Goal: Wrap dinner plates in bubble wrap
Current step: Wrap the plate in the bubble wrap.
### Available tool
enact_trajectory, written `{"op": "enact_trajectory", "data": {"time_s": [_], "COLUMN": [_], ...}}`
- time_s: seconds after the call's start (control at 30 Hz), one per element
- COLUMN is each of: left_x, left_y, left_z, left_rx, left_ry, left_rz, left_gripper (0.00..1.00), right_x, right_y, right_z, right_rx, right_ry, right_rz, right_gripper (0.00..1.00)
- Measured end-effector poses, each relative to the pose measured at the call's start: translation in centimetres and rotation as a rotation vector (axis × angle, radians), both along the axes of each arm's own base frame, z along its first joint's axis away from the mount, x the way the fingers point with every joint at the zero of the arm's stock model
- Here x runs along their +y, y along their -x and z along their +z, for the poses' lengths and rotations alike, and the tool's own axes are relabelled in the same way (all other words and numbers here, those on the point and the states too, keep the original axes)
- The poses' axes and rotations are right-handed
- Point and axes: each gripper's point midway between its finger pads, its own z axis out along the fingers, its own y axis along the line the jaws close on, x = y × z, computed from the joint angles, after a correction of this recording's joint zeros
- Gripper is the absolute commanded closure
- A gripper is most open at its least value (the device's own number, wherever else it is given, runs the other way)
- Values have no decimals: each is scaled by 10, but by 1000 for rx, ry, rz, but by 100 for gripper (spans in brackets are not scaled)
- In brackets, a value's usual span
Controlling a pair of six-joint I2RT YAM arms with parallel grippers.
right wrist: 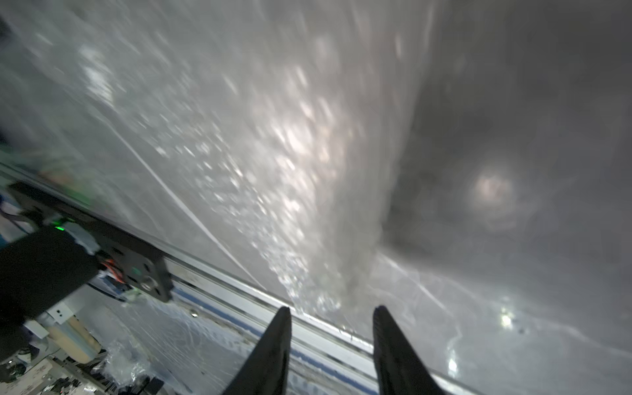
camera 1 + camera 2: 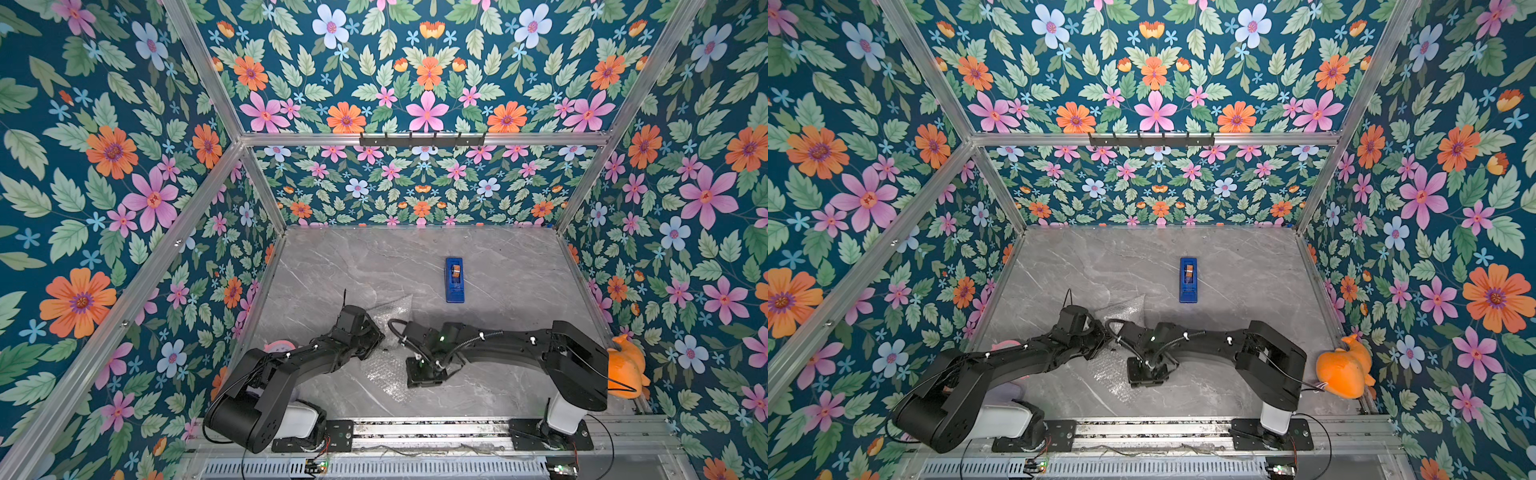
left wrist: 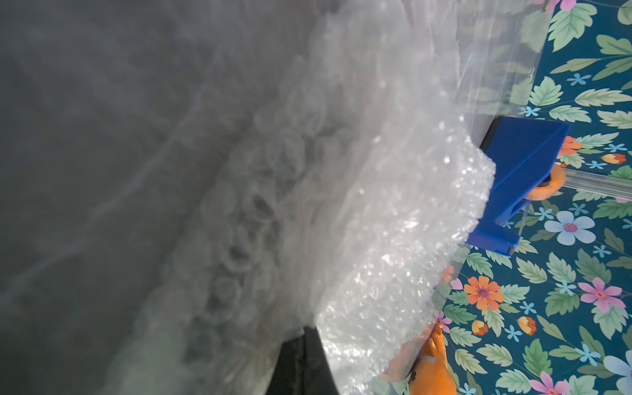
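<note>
1. Floral walls (image 2: 124, 187) boxing in a grey marble counter (image 2: 519, 270) in both top views. Bubble wrap (image 2: 388, 376) rumpled near the front edge, between the left gripper (image 2: 374, 337) and right gripper (image 2: 424, 380). Pink, round, plate-like thing at the left, partly hidden behind the left arm. Blue tape dispenser (image 2: 454, 279) further back, well apart from the wrap. Orange plush toy (image 2: 625, 365) parked at the right wall.
2. Left wrist view: wrap right up against the lens, one fold lifted off the counter. Left gripper pressed together, apparently pinching that fold, though mostly hidden. Dispenser peeking out past the wrap's edge.
3. Right wrist view: right gripper spread, nothing between the fingers (image 1: 273, 349), poised just short of the wrap. Dark glossy patch beside the film, just the bare marble counter.
4. Best guess on progress: partway. One flap over, other sides to fold in, then probably tape. In the way: both grippers crowded over one spot, springy wrap likely to pop open on release, plus a reach for the dispenser.
</note>
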Motion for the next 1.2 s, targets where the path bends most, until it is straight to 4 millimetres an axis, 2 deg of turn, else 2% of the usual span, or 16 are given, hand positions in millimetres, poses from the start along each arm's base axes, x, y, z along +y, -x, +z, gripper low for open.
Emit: {"op": "enact_trajectory", "data": {"time_s": [0.07,0.23,0.4,0.53,0.67,0.73,0.83,0.97,1.1,1.2], "left_x": [0,4,6,5,3,3,3,2,1,0], "left_y": [1,6,8,6,5,4,4,3,0,-1], "left_z": [0,1,-1,-2,-2,-2,-2,-2,-3,-2], "left_rx": [-1,-3,-7,-12,-13,-16,-17,-25,-37,-43], "left_ry": [0,-10,-19,-13,-9,-9,-9,-10,-13,-13], "left_rz": [0,-3,-6,-9,-12,-14,-14,-20,-31,-34], "left_gripper": [100,100,100,100,100,100,100,100,100,100], "right_x": [-3,12,41,45,38,35,34,43,51,52], "right_y": [12,22,18,16,14,13,11,-5,-44,-81], "right_z": [-6,-21,-22,-21,-20,-18,-5,37,78,95], "right_rx": [17,65,101,107,90,82,60,-10,-91,-140], "right_ry": [11,-24,-95,-92,-68,-61,-73,-156,-238,-248], "right_rz": [-32,-112,-157,-174,-189,-196,-195,-184,-193,-203], "right_gripper": [55,58,70,72,99,100,100,100,100,100]}}
